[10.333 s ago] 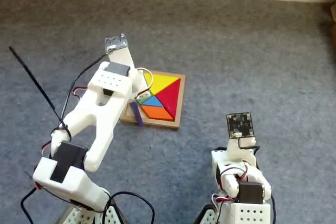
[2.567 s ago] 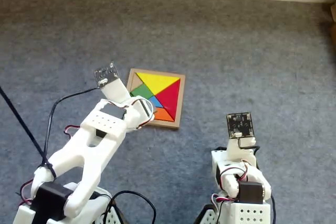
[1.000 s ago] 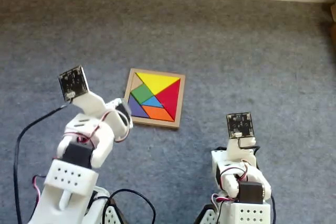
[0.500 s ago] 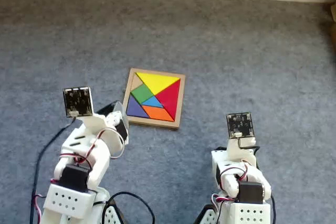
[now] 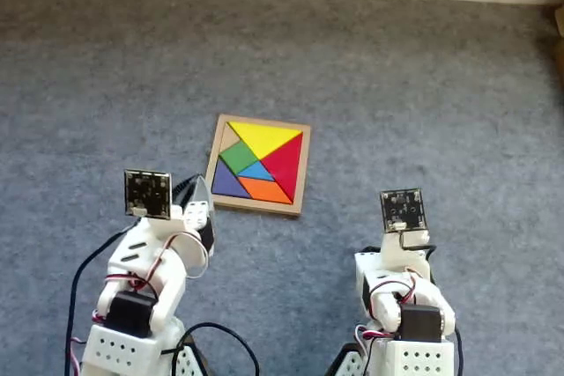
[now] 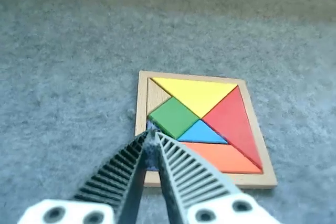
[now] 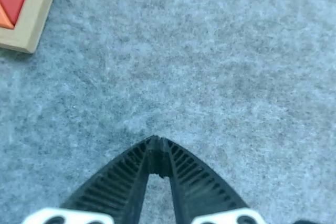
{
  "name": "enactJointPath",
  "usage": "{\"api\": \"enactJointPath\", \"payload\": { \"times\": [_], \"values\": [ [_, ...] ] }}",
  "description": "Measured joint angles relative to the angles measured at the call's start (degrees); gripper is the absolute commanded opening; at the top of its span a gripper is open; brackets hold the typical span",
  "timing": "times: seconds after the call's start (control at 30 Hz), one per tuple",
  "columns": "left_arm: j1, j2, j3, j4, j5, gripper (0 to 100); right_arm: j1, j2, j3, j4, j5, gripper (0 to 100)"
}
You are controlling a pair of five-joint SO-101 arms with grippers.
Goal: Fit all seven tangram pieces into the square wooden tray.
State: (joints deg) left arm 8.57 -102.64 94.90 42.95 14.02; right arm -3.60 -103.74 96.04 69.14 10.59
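Your left gripper [image 6: 152, 139] sits folded back near its base, just short of the tray's near left corner; its jaws are clenched tip to tip with nothing between them.

The square wooden tray [image 5: 305, 169] lies flat on the grey carpet [image 5: 423, 85], mid-scene; it holds all seven pieces, packed flush. Reading across: the tan triangle [image 5: 228, 136] in the far left corner; the purple triangle [image 5: 226, 184] in the near left corner; the green square [image 5: 238, 157] between them; the small blue triangle [image 5: 256, 171] at centre; the yellow triangle [image 5: 263, 136] along the far edge; the orange parallelogram [image 5: 264, 188] along the near edge; the red triangle [image 5: 286, 163] against the right side.

Your right gripper [image 7: 156, 141] hangs over bare carpet, well apart from the tray's near right corner; its jaws are clenched and empty.

Ten seconds back your left arm stretched over the tray and the purple piece stood at its near left edge; now that piece lies seated and the arm has drawn back; your right arm has not moved.
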Motion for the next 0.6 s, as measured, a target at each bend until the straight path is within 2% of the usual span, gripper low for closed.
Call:
{"api": "enactJointPath", "payload": {
  "times": [0.17, 0.3, 0.43, 0.6],
  "values": [
    [-2.90, 0.00, 1.05, 0.00, -4.31, 1, 0.00, 0.00, 0.00, 0.00, 0.00, 1.6],
    [-9.58, 0.00, 1.05, 2.55, -8.79, 1, 0.00, 0.00, 0.00, 0.00, 0.00, 1.6],
    [-13.27, 0.00, 1.05, 8.35, -13.36, 1, 0.00, 0.00, 0.00, 0.00, 0.00, 1.6],
    [-13.80, 0.00, 1.05, 18.90, -14.51, 1, 0.00, 0.00, 0.00, 0.00, 0.00, 1.6]
  ]
}}
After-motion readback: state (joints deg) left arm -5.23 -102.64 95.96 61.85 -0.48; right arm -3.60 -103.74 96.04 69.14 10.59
